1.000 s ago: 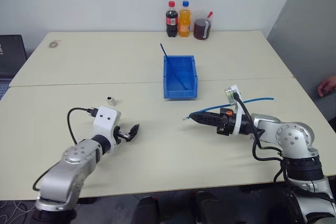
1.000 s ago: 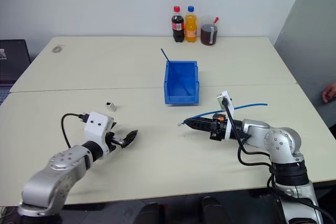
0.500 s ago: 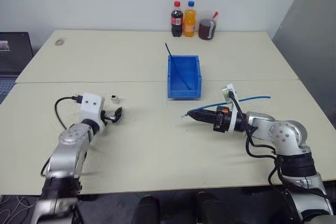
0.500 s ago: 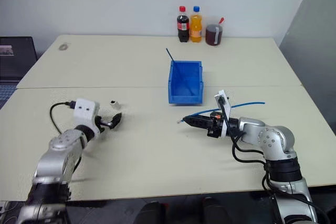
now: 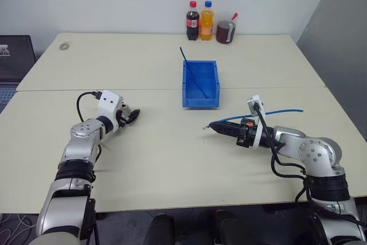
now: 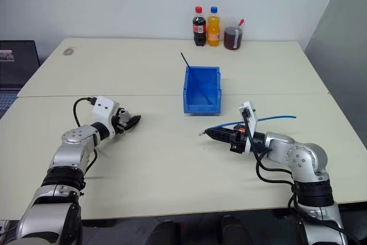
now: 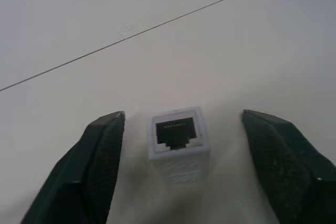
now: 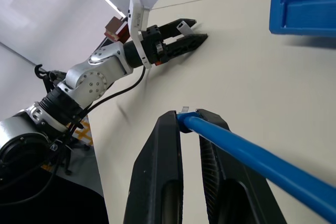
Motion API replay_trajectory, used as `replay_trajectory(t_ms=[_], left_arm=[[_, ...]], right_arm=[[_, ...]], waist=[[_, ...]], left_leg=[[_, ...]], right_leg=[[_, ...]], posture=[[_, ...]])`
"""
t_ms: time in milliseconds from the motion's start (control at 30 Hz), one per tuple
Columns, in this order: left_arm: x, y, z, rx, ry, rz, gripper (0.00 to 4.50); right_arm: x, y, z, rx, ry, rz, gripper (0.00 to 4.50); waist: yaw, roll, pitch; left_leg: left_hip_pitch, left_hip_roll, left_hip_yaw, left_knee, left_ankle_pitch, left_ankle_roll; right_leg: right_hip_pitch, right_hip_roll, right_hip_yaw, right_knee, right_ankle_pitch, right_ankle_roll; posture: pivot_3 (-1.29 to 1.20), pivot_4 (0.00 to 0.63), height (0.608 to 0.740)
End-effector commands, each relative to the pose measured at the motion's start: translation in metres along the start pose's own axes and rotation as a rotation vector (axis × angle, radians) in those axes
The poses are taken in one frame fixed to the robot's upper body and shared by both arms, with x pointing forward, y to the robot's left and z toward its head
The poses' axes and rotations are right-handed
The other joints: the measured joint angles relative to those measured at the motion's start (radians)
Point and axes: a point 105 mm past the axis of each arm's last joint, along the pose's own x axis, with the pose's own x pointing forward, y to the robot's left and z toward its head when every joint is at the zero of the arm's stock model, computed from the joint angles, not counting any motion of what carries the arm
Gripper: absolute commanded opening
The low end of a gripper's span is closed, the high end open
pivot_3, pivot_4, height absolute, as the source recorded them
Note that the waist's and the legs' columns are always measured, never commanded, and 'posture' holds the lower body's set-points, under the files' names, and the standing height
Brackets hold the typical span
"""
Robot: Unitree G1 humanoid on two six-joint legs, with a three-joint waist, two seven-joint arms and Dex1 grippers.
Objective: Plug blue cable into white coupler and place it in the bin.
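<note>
The white coupler (image 7: 178, 139) lies on the table with its dark socket facing the wrist camera. My left gripper (image 5: 132, 116) is open around it, one black finger (image 7: 100, 150) on each side with a gap to the block. The blue cable (image 5: 275, 113) runs across the table on the right. My right gripper (image 5: 214, 126) is shut on its end, held well above the table, and the fingers (image 8: 168, 182) pinch the cable just behind its plug. The bin (image 5: 200, 99) stands beyond and between both grippers.
A darker blue thin cable (image 5: 188, 67) leans out of the bin. Two bottles (image 5: 198, 21) and a cup (image 5: 224, 31) stand at the table's far edge. A laptop (image 5: 11, 55) sits off the left side. A seam (image 5: 149, 89) crosses the table behind the grippers.
My left arm has reached forward to the coupler, and its fingers now straddle the block and stand a little closer together. The right gripper has kept still with the cable.
</note>
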Motion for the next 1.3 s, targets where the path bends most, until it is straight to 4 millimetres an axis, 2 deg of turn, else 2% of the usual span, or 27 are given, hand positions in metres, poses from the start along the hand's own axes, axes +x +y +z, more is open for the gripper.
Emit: replay_trajectory(t_ms=[33,300,567,600,667,800,933,967,1100,1300], left_arm=[[-0.005,-0.001,-0.015,-0.003,0.059,0.012,2.62],[-0.017,0.006,-0.023,-0.028,0.084,0.073,0.88],[-0.019,0.002,-0.019,-0.042,0.073,0.059,0.8],[-0.018,-0.003,-0.015,-0.039,0.057,0.025,0.8],[-0.018,-0.049,0.01,0.053,-0.01,-0.25,0.8],[-0.03,-0.122,0.035,0.218,-0.076,-0.659,0.8],[-0.034,-0.167,0.043,0.297,-0.124,-0.905,0.8],[-0.034,-0.173,0.044,0.298,-0.134,-0.943,0.8],[-0.033,-0.192,0.038,0.328,-0.135,-1.07,0.8],[-0.026,-0.192,0.026,0.369,-0.115,-1.135,0.8]], right_arm=[[-0.004,0.01,0.012,-0.035,-0.048,0.023,0.18],[-0.004,0.008,0.014,-0.035,-0.054,0.012,0.18],[-0.002,0.007,0.015,-0.038,-0.051,0.018,0.18],[-0.002,0.007,0.015,-0.042,-0.049,0.018,0.18],[-0.001,0.008,0.017,-0.112,-0.015,0.013,0.18],[0.007,0.011,0.024,-0.295,0.059,0.015,0.18],[0.025,0.018,0.037,-0.461,0.099,0.043,0.18],[0.028,0.019,0.037,-0.499,0.115,0.052,0.18],[0.036,0.019,0.015,-0.638,0.224,0.095,0.18],[0.042,0.014,-0.004,-0.748,0.311,0.133,0.18]], waist=[[-0.001,0.0,0.0],[-0.013,0.0,0.0],[-0.025,0.0,0.0],[-0.025,0.0,0.0],[-0.026,0.0,0.0],[-0.015,0.001,0.001],[-0.009,0.001,0.001],[-0.008,0.001,0.001],[-0.008,0.001,0.001],[-0.007,0.001,0.001]], left_leg=[[0.0,0.0,0.0,0.0,0.0,0.0],[0.004,0.001,0.001,-0.001,0.0,0.0],[0.004,0.001,0.002,-0.001,0.0,0.0],[0.004,0.001,0.002,-0.001,0.0,0.0],[0.004,0.001,0.002,-0.002,0.0,0.0],[0.003,0.0,0.004,-0.002,0.0,0.0],[0.002,0.0,0.003,-0.001,0.0,0.0],[0.002,0.0,0.003,-0.001,0.0,0.0],[0.002,0.0,0.003,-0.001,0.0,0.0],[-0.005,0.0,0.003,0.001,0.0,0.0]], right_leg=[[0.0,0.0,0.0,0.0,0.0,0.0],[0.002,0.001,0.001,0.001,0.0,0.0],[0.002,0.001,0.002,0.001,0.0,0.0],[0.002,0.001,0.002,0.0,0.0,0.0],[0.002,0.001,0.002,0.0,0.0,0.0],[0.001,0.0,0.002,-0.001,0.0,0.0],[0.0,0.001,0.002,-0.001,0.0,0.0],[0.0,0.001,0.002,-0.001,0.0,0.0],[0.0,0.002,0.002,-0.001,0.0,0.0],[-0.007,0.002,0.002,0.0,0.0,-0.001]], posture=[[0.0,0.15,0.74],[0.0,0.15,0.74],[0.0,0.15,0.74],[0.0,0.15,0.74],[0.0,0.15,0.74],[0.0,0.15,0.74],[0.0,0.15,0.74],[0.0,0.15,0.74],[0.0,0.15,0.74],[0.0,0.15,0.74]])
